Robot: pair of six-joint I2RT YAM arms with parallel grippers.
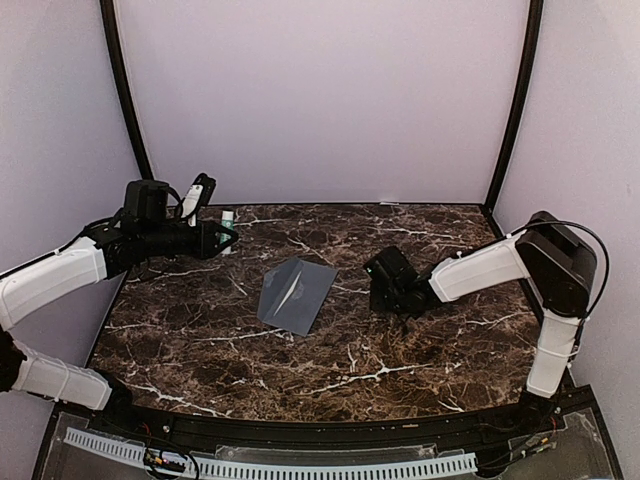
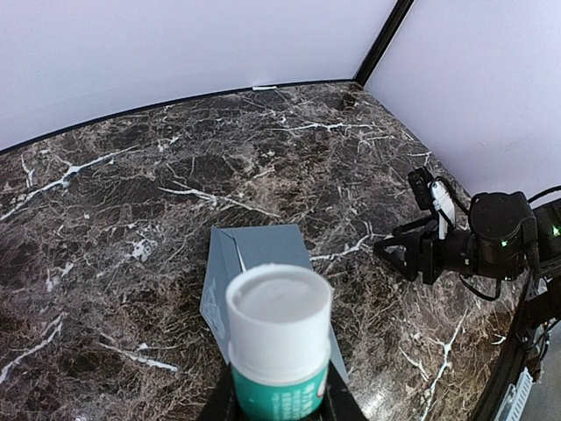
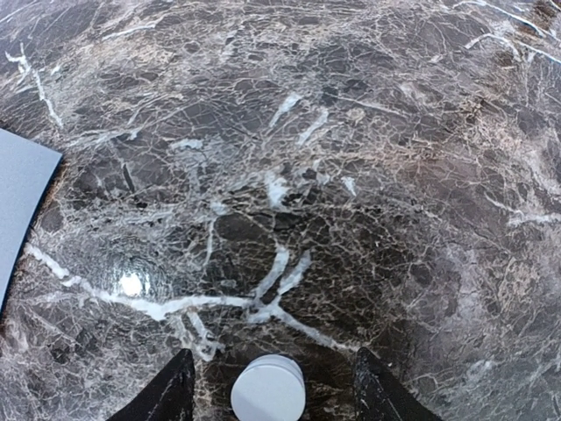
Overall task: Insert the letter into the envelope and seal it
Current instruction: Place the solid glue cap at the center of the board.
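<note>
**Top external view**
- Bench [image 1: 200,350]: dark brown marble with white veins, pale panels on three sides.
- Envelope [image 1: 295,293]: slate grey, lying flat near the middle of the bench and skewed. A pale crease line runs across its face. It is apart from both arms.
- Left gripper [image 1: 222,240]: raised over the far left corner of the bench. Its jaws pinch a teal tube [image 1: 228,218] with a white top, held upright.
- Right gripper [image 1: 380,272]: just right of the envelope and clear of it, low over the bench. How its jaws stand cannot be told from this view.

**Left wrist view**
- Teal tube [image 2: 279,329]: fills the lower centre, clamped on both sides by the jaws of the left gripper [image 2: 280,408]. The white top points upward, with a printed label below it.
- Envelope [image 2: 263,247]: on the bench [image 2: 105,228] behind the tube and partly hidden by it, with a fold line along its left side.
- Right gripper [image 2: 387,250]: at the right, fingers pointed towards the envelope, apart from it.

**Right wrist view**
- Right gripper [image 3: 272,358]: jaws spread, one black finger at either side of the lower edge.
- White round cap [image 3: 268,393]: between the jaws, with a bare gap on each side, touching neither. It rests on the bench [image 3: 394,175].
- Envelope [image 3: 17,193]: one grey corner at the left edge, flat on the marble
</note>
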